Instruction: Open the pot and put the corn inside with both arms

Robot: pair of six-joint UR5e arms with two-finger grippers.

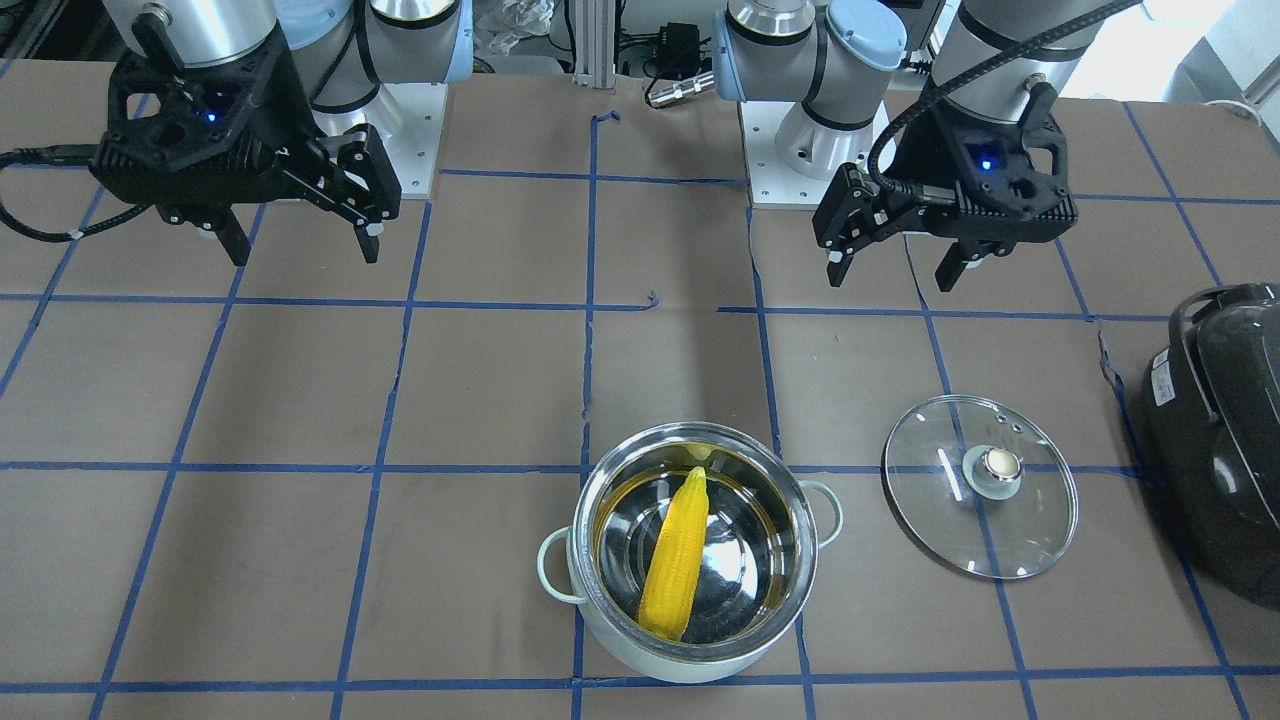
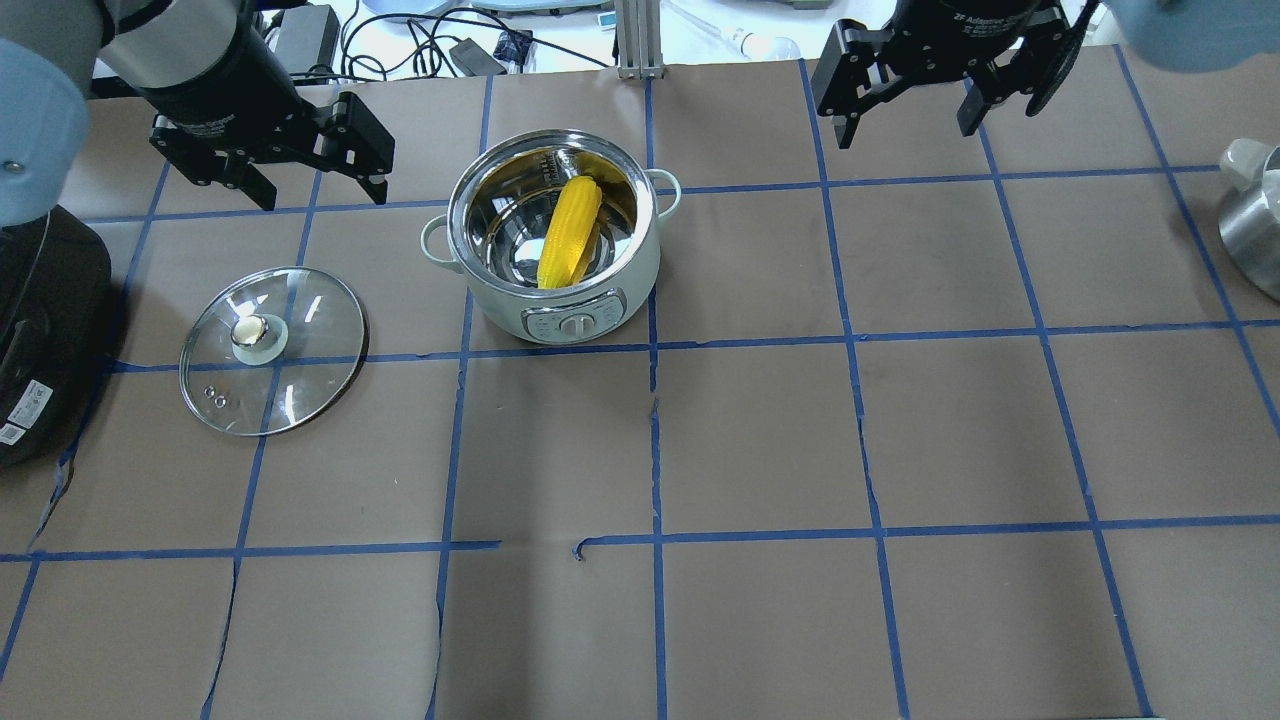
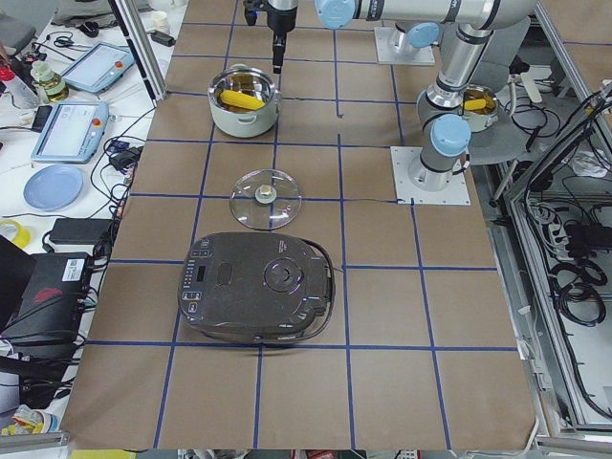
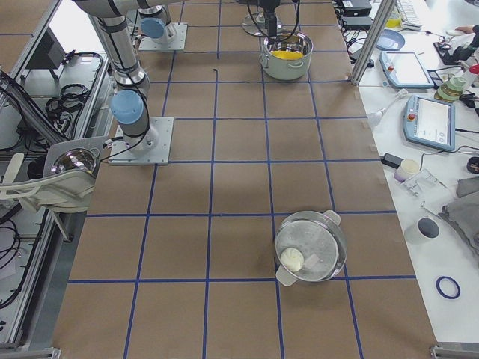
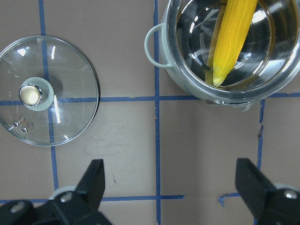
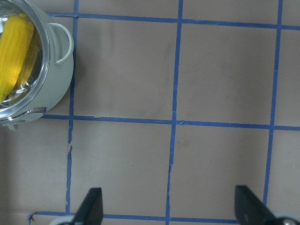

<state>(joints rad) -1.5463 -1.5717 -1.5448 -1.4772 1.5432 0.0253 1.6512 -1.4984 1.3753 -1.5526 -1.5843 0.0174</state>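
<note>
on the table (image 2: 760, 430), 1 pot (image 2: 487, 295) with 1 corn (image 2: 570, 232) inside, 1 lid (image 2: 273, 350) beside, left gripper (image 2: 322, 195) and right gripper (image 2: 907, 130) both agape

White lettering on the right gripper's (image 2: 905, 130) body reads "2F Adaptive"; what follows is too blurred to read. Similar lettering on the left gripper (image 2: 320, 195) cannot be read. The stickers (image 2: 25, 405) on the cooker (image 2: 50, 290) carry print too small to read.

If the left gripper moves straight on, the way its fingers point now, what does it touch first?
Probably the bare brown table, between the glass lid and the pot. The left gripper looks clear of both, though depth is uncertain.
</note>
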